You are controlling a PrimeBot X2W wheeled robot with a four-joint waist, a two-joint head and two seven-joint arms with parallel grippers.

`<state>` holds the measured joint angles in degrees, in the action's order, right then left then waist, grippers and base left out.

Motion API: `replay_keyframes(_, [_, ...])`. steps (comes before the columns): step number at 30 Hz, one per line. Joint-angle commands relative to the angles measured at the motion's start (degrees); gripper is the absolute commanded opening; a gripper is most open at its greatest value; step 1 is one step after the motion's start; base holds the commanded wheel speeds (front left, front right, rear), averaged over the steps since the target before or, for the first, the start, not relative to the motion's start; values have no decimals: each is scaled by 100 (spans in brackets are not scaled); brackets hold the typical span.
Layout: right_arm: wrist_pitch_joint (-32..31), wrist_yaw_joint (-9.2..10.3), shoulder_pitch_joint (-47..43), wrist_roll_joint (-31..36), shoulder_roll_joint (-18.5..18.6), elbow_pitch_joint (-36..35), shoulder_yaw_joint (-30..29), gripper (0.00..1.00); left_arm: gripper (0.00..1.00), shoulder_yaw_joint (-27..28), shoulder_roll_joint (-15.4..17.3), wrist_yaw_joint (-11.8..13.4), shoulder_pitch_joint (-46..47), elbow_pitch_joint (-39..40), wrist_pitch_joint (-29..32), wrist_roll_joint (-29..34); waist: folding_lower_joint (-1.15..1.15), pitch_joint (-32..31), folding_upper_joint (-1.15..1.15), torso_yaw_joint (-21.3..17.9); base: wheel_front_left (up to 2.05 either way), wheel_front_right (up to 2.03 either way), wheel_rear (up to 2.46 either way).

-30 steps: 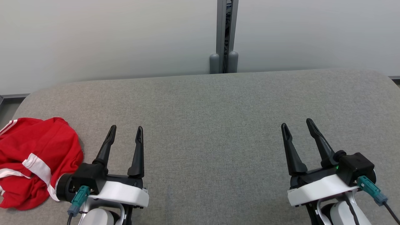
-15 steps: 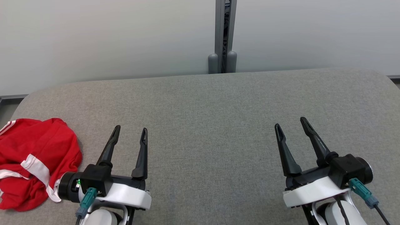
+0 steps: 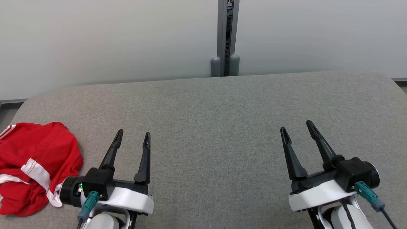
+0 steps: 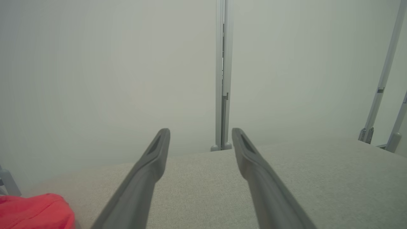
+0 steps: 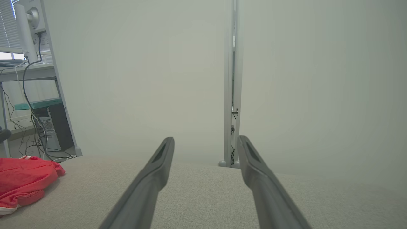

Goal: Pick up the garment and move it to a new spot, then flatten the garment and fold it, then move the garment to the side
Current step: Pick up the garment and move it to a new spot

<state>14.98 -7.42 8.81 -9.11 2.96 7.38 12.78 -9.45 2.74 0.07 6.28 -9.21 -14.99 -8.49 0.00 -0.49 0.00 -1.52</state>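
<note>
- One grey fabric-covered table (image 3: 203, 105) spans the head view, with one grey metal post (image 3: 225, 38) behind its far edge.
- One crumpled red garment with white stripes (image 3: 35, 159) lies at the table's left end, where it lay a second ago.
- Two grippers hang over the table, both empty with fingers spread. The left gripper (image 3: 133, 132), its wrist just beside the garment, has edged slightly toward the middle. The right gripper (image 3: 295, 124) is well apart from the garment.

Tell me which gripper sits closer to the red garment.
The left gripper: the garment lies right beside its wrist; the right gripper is across the table.
</note>
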Motion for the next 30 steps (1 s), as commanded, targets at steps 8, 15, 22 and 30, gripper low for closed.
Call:
replay_keyframes(8, [36, -12, -4, -34, 17, 7, -40, 100, 100, -2, 26, 21, 75, -5, -22, -32, 0, 42, 0, 94, 0, 0, 0])
replay_keyframes(15, [36, -12, -69, -107, 16, 65, -18, 100, 100, -2, 26, 67, 103, 5, -22, -133, 0, 51, 0, 415, 0, 0, 0])
replay_keyframes(22, [36, -12, -79, -180, 12, 136, -24, 100, 100, 41, 26, 111, 57, -8, -22, -215, 0, 42, 0, 891, 0, 0, 0])
replay_keyframes(30, [36, -12, -99, -215, 11, 167, -6, 100, 100, 126, 23, 197, -5, 33, -22, -270, 0, 38, 0, 1410, 0, 0, 0])
